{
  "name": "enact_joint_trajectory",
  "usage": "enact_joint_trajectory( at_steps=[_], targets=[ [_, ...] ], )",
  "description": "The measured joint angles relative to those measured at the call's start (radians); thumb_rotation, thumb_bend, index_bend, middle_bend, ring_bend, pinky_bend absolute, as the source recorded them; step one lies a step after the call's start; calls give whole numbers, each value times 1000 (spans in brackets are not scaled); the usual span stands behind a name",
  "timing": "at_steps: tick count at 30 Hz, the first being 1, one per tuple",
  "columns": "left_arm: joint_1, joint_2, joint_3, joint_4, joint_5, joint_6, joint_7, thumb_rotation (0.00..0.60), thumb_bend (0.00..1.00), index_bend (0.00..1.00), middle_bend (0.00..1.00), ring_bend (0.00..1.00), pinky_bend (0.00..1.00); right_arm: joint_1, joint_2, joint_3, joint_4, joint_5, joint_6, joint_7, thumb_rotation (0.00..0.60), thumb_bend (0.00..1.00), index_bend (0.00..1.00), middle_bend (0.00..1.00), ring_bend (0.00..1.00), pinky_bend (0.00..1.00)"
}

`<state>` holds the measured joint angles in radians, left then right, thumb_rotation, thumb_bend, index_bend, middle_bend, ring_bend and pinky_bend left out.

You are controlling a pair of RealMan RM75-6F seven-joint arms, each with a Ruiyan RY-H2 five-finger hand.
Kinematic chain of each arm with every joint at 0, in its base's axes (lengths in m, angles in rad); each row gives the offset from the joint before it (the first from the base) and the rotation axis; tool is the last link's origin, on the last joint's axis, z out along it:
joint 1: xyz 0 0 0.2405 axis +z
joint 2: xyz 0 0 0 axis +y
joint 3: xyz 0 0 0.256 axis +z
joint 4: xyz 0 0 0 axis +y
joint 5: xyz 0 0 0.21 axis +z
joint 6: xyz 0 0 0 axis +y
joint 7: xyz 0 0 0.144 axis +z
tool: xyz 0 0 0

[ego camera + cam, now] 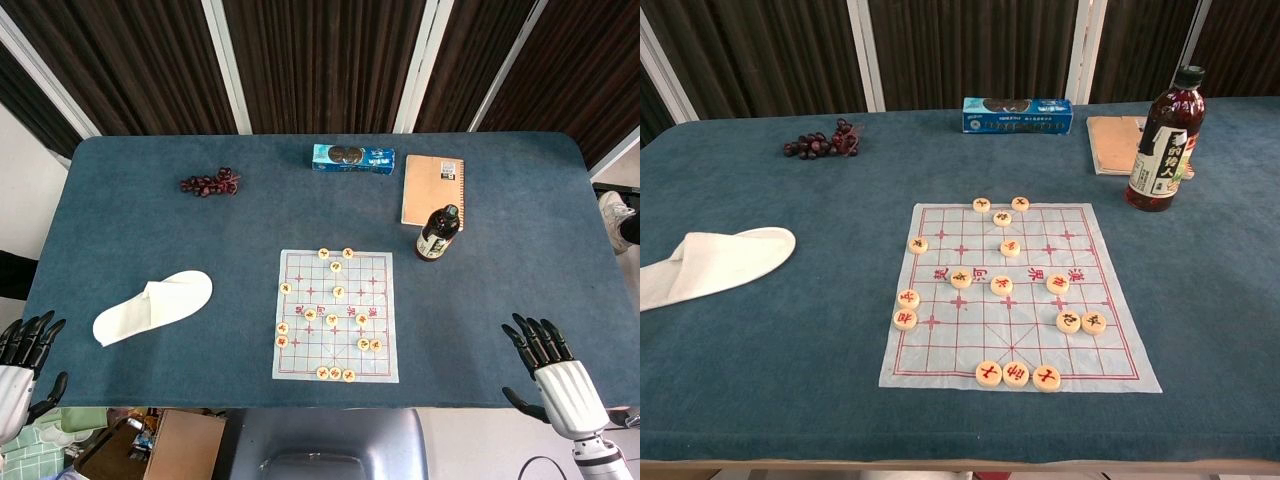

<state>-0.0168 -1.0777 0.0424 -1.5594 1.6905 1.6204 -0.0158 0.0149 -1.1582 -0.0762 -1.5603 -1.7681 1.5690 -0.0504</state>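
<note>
Both hands are seen at the near table edge, fingers spread and nothing grasped: the left hand (25, 365) at the near left corner, closest to the white slipper (152, 306); the right hand (555, 375) at the near right. Between them lies the chess board sheet (336, 315) with round pieces (1016, 374). Farther right stands a dark bottle (1164, 142) beside a notebook (433, 190); a blue box (353, 158) and grapes (210, 183) lie far.

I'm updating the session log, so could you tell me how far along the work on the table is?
Nothing looks begun. Both hands are empty with fingers apart at the table's near edge: the left hand is nearest the white slipper, the right hand nearest the chess board. The chess pieces lie scattered on the board, and the bottle stands upright. All handling is left.
</note>
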Motion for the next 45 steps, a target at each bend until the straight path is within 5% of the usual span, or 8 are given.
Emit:
enact_joint_trajectory(
  at_steps=[12, 21, 25, 31, 40, 45],
  targets=[
    [-12, -7, 1, -3, -7, -33, 12, 600, 454, 0, 0, 0, 0, 110, -23, 22, -2, -75, -91, -22, 600, 344, 0, 0, 0, 0],
    [-10, 0, -10, -2, -24, -21, -2, 600, 452, 0, 0, 0, 0, 396, -85, 136, -129, -36, -491, -102, 600, 357, 276, 0, 0, 0],
    [-4, 3, -15, 3, -28, -6, -13, 600, 452, 0, 0, 0, 0, 570, -211, 218, -129, 58, -689, -172, 600, 357, 365, 0, 0, 0],
    [-3, 9, -14, 10, -29, -6, -36, 600, 452, 0, 0, 0, 0, 733, -438, 300, -33, 217, -813, -302, 600, 357, 452, 0, 0, 0],
    [5, 16, -7, 22, -20, 8, -60, 600, 453, 0, 0, 0, 0, 869, -676, 352, 213, 409, -904, -361, 600, 380, 498, 0, 0, 0],
    [17, 21, -1, 37, -11, 29, -86, 600, 453, 0, 0, 0, 0, 921, -726, 342, 285, 445, -919, -371, 600, 395, 508, 0, 0, 0]
  ],
)
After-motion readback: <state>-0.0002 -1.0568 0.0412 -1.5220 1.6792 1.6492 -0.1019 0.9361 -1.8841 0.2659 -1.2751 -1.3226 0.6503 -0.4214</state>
